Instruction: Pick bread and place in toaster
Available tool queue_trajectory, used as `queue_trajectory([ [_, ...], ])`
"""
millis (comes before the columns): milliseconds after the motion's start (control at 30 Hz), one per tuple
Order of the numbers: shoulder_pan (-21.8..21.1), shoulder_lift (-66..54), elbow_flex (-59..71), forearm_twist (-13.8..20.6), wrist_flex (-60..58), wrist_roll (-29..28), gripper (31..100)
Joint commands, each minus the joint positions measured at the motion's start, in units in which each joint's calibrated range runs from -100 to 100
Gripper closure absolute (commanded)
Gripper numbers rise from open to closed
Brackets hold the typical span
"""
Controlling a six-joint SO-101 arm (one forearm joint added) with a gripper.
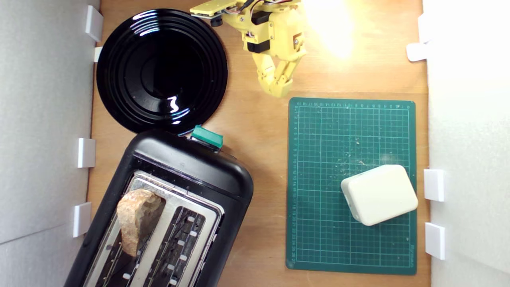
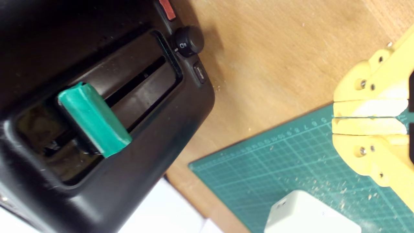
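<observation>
Seen from above: a wooden table (image 1: pixel 259 131) with a black two-slot toaster (image 1: pixel 191 167) at the lower part of the exterior view's left, set at an angle. Bread (image 1: pixel 137 219), a crusty half slice, standing on edge in the slot nearer that view's left, part sunk in, rounded crust end poking up above the silver top plate. Second slot bare. Green lever knob (image 1: pixel 207 137) on the toaster's end nearest the arm, sitting high in its track in the wrist view (image 2: pixel 93 121), so likely not pressed down. Judged from this: placing as good as done, nothing left but perhaps settling the slice lower or pulling the arm clear. Yellow gripper (image 1: pixel 277 81) near the top centre of the exterior view, above bare wood just off the upper edge of a green cutting mat (image 1: pixel 350 131), pointing down. Jaws pressed together with only a thin seam between them, nothing held (image 2: pixel 368 117). Bread well apart from the gripper, away toward the exterior view's lower left, with the toaster's lever end between the two. Round glossy black plate (image 1: pixel 161 69) beside the gripper toward the exterior view's left, touching or overlapped by the toaster's corner. Cream rounded box (image 1: pixel 378 195) resting on the mat, scattered crumbs around it.
</observation>
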Motion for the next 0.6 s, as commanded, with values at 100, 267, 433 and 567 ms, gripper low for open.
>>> queue_trajectory([
  [100, 0.29, -2.61, 7.32, 0.59, -0.03, 1.74, 95.3],
  [267, 0.37, -2.7, 11.5, 0.59, -0.03, 2.79, 95.3],
  [433, 0.21, -2.7, 11.5, 0.59, -0.03, 2.37, 96.4],
  [567, 0.37, -2.7, 11.59, 0.05, -0.03, 2.27, 96.4],
])
